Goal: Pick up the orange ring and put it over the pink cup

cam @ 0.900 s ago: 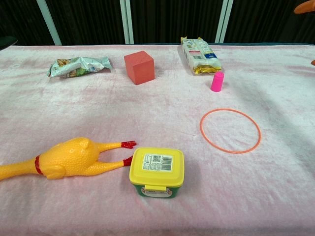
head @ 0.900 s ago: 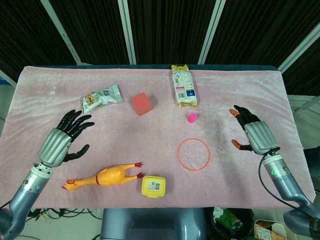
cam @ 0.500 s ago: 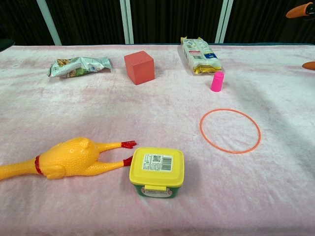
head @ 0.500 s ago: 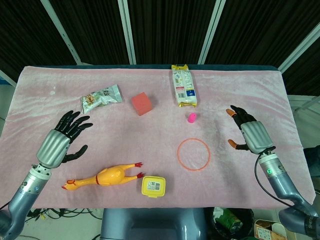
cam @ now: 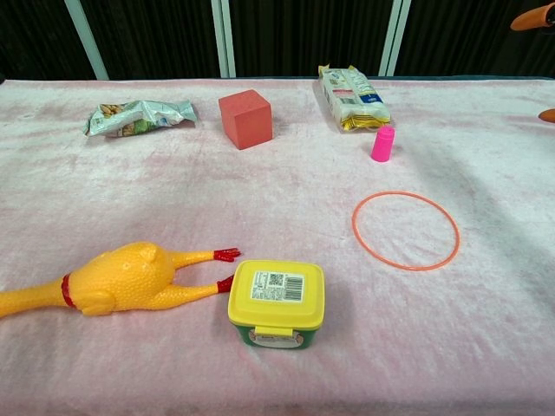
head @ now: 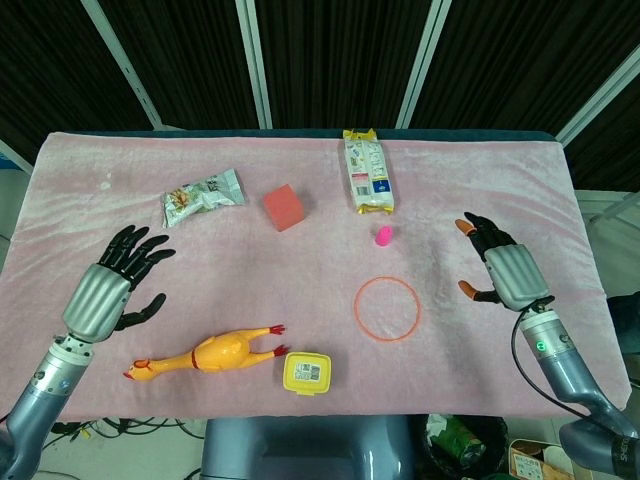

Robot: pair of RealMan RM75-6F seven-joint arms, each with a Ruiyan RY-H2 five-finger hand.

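The orange ring (head: 386, 308) (cam: 405, 230) lies flat on the pink cloth, right of centre. The small pink cup (head: 383, 236) (cam: 381, 144) stands upright a little behind the ring, apart from it. My right hand (head: 497, 268) hovers to the right of the ring with its fingers spread and nothing in it; the chest view shows only its orange fingertips (cam: 530, 17) at the top right edge. My left hand (head: 112, 280) is far off at the left side of the table, open and holding nothing.
A yellow rubber chicken (head: 205, 354) (cam: 113, 279) and a yellow-lidded box (head: 307, 372) (cam: 277, 302) lie near the front edge. A red cube (head: 284, 207) (cam: 245, 119), a snack bag (head: 203, 196) (cam: 137, 116) and a cracker packet (head: 367, 172) (cam: 351, 96) sit further back.
My left hand has drawn back toward the left front corner. My right hand shifted slightly, first toward the ring, then a touch back to the right. The ring and cup have not moved.
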